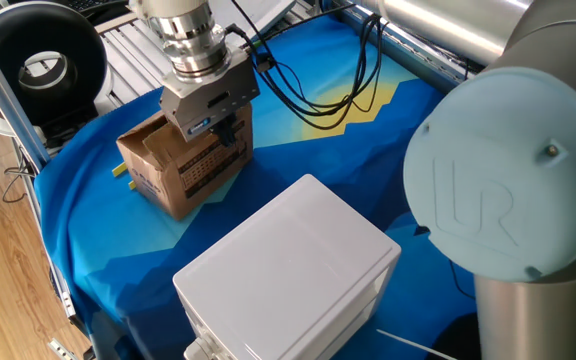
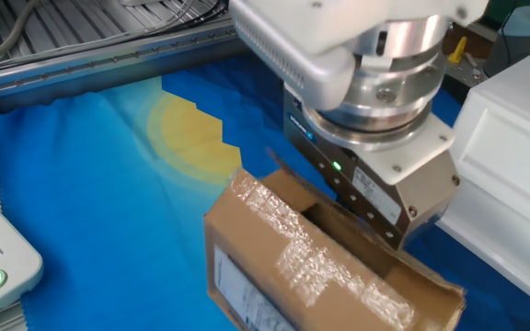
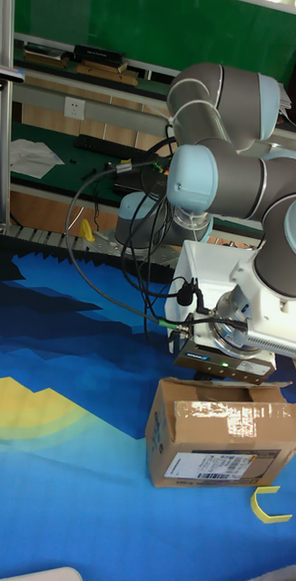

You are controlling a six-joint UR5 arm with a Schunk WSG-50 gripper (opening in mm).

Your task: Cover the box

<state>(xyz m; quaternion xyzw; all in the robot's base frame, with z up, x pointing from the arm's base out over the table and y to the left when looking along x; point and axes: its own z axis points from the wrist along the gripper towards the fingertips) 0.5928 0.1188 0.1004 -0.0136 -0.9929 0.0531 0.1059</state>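
Note:
The box [image 1: 183,165] is a small brown carton with black print on its side, standing on the blue cloth left of centre. A taped flap [image 2: 325,262] lies tilted over most of its top, leaving a narrow dark gap along the gripper's side. My gripper [image 1: 226,133] hangs slightly tilted at the carton's far top edge, with its body [image 2: 371,179] right above that gap. Its fingers reach down behind the flap, so their spacing is hidden. The tall fixed view shows the gripper [image 3: 222,370] sitting just over the box [image 3: 225,436].
A large white plastic box [image 1: 288,265] stands close beside the carton. A small yellow hook [image 3: 268,506] lies on the cloth next to the carton. Black cables [image 1: 308,90] trail behind the wrist. A black round device [image 1: 43,60] sits beyond the table's edge.

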